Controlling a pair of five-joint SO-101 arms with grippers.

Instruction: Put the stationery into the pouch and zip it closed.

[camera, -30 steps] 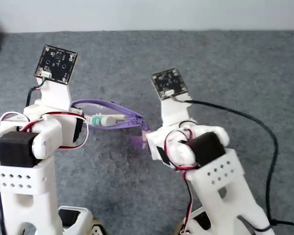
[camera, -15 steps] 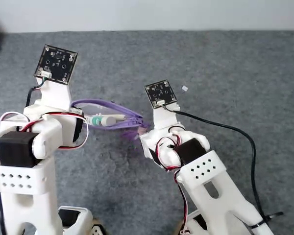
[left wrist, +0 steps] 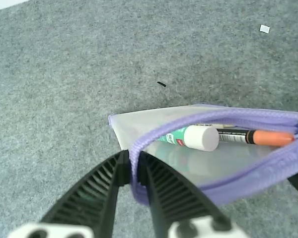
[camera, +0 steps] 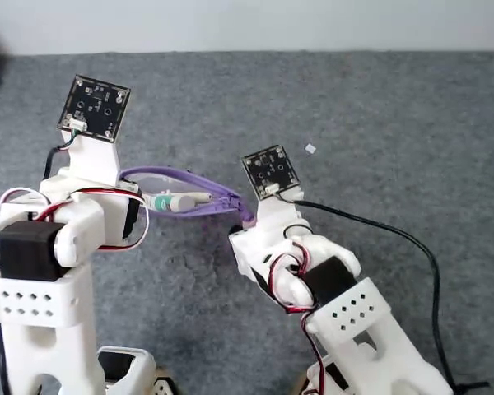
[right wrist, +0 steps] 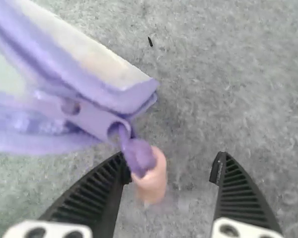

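Note:
A clear pouch with a purple zip (camera: 199, 194) lies between the two arms, its mouth open. Inside lie a glue stick with a white cap (left wrist: 191, 137) and a pen with an orange cap (left wrist: 256, 136). My left gripper (left wrist: 132, 169) is shut on the pouch's purple zip edge at its left end. My right gripper (right wrist: 171, 158) is open at the pouch's right end (right wrist: 114, 84). The purple zip pull with its pinkish tab (right wrist: 145, 168) hangs between the right fingers, against one of them. In the high view that end of the pouch shows just left of the right gripper.
Grey carpet-like cloth (camera: 379, 107) covers the table. A small white scrap (camera: 310, 149) lies behind the right arm, and a tiny black speck (left wrist: 161, 84) lies beyond the pouch. The right arm's black cable (camera: 395, 239) trails to the right.
The right arm has swung left and in toward the pouch's right end, bringing its gripper around the zip pull. The left arm and pouch have stayed put.

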